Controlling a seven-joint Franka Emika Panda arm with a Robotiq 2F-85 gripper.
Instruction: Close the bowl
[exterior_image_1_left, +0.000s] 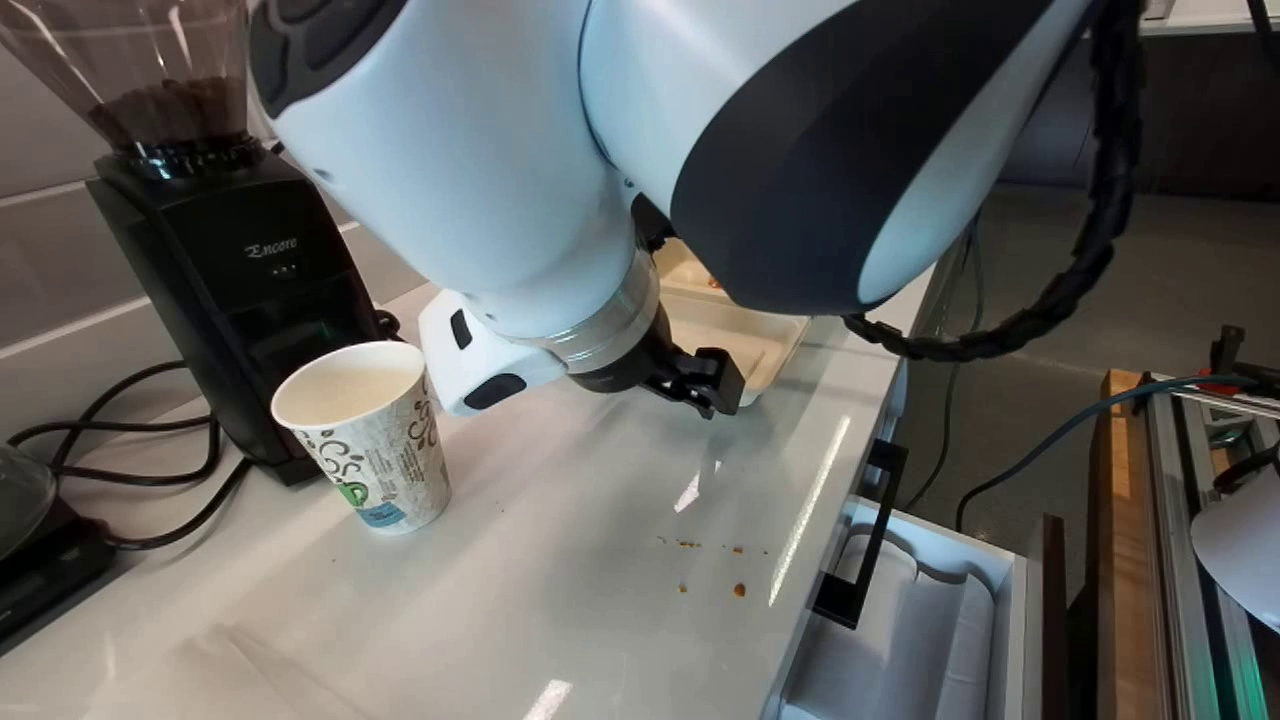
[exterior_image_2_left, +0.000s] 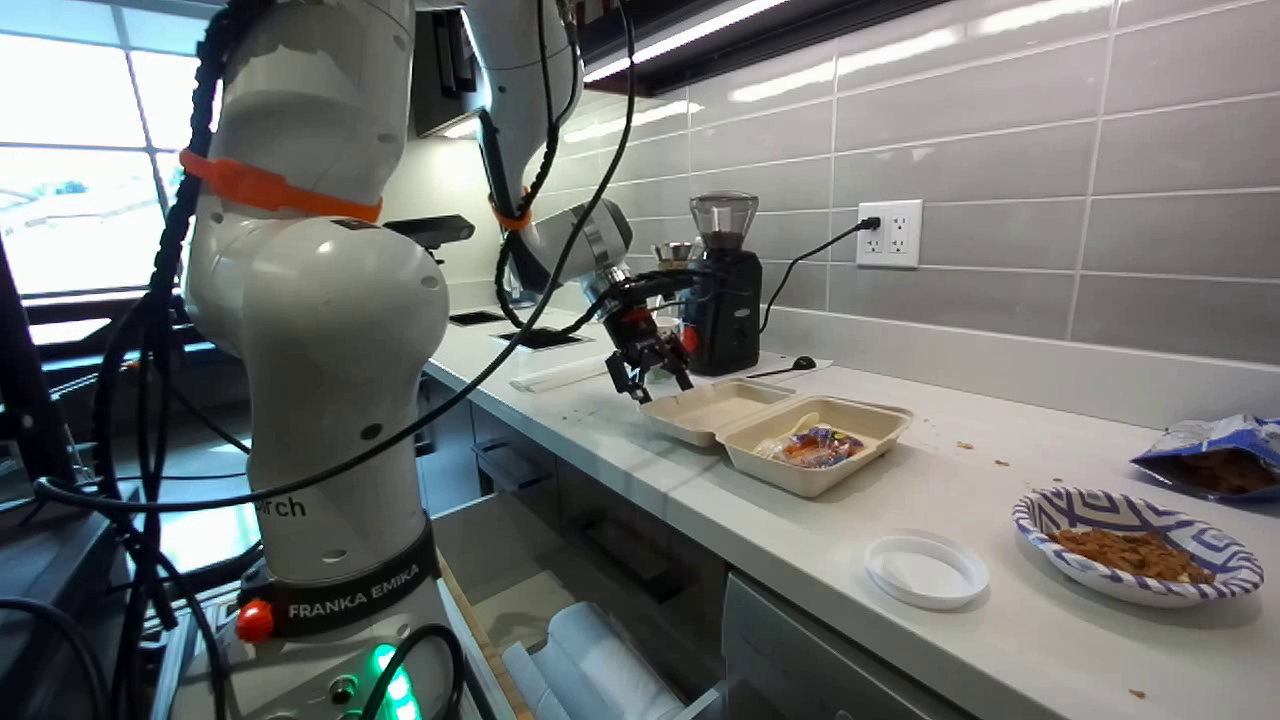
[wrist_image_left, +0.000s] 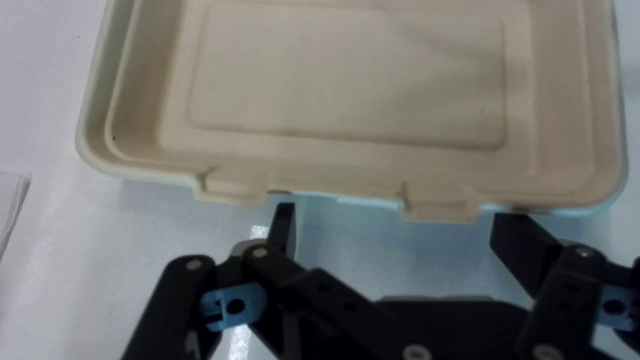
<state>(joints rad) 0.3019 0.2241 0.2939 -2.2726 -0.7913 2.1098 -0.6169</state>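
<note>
The bowl, a pale beige rectangular clamshell box (exterior_image_2_left: 722, 405), lies open on the counter with both halves spread flat. One half is bare inside; the other holds a plastic-wrapped orange and purple item (exterior_image_2_left: 818, 446). In the wrist view the bare half (wrist_image_left: 350, 75) shows its outer rim with two small tabs. In an exterior view the arm partly hides the box (exterior_image_1_left: 725, 335). My gripper (wrist_image_left: 402, 232) is open with nothing between its fingers. It is at the outer edge of the bare half, also seen in both exterior views (exterior_image_1_left: 722, 385) (exterior_image_2_left: 662, 388). I cannot tell whether the fingertips touch the rim.
A white paper cup (exterior_image_1_left: 375, 450) and a black coffee grinder (exterior_image_1_left: 260, 270) stand near the arm. A patterned bowl of flakes (exterior_image_2_left: 1135, 555), a white round lid (exterior_image_2_left: 925, 570) and a blue bag (exterior_image_2_left: 1215, 455) lie farther along. A drawer (exterior_image_1_left: 900, 620) is open below the counter edge.
</note>
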